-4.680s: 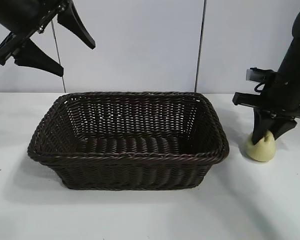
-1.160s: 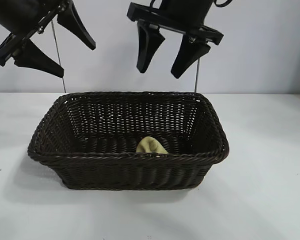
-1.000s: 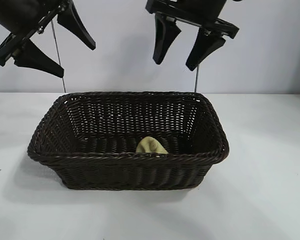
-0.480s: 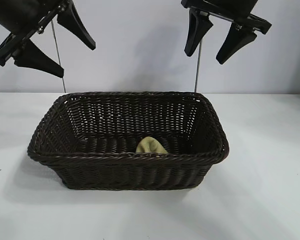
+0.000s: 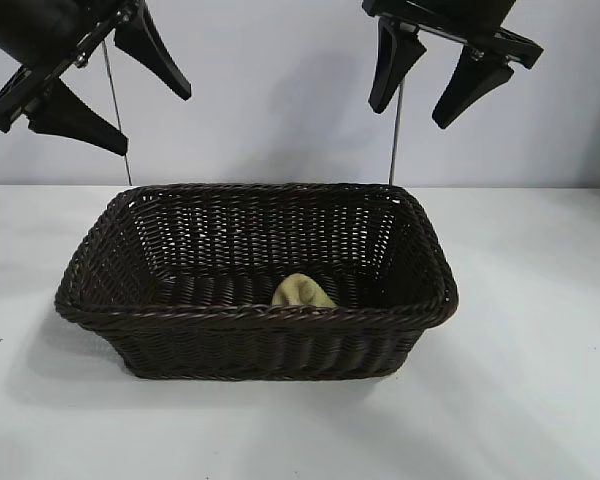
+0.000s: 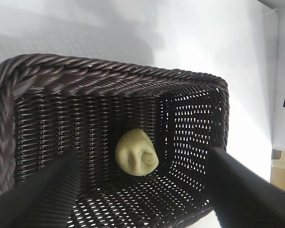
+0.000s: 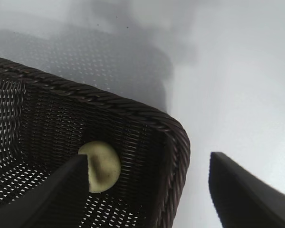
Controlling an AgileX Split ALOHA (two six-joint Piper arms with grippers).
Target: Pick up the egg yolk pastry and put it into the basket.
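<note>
Right gripper (image 5: 450, 85), jaws spread and holding nothing, is hanging high above the basket (image 5: 255, 315), whose right end is lying beneath it. Below and inward of those fingers, the egg yolk pastry (image 5: 302, 292) is resting on the basket floor. Left gripper (image 5: 105, 90), likewise open, is idling above the opposite end. Retreating well means rising clear without brushing the braided rim.

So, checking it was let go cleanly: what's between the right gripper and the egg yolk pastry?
Only air, in the exterior view: right gripper hangs open above the basket; egg yolk pastry lies inside.
</note>
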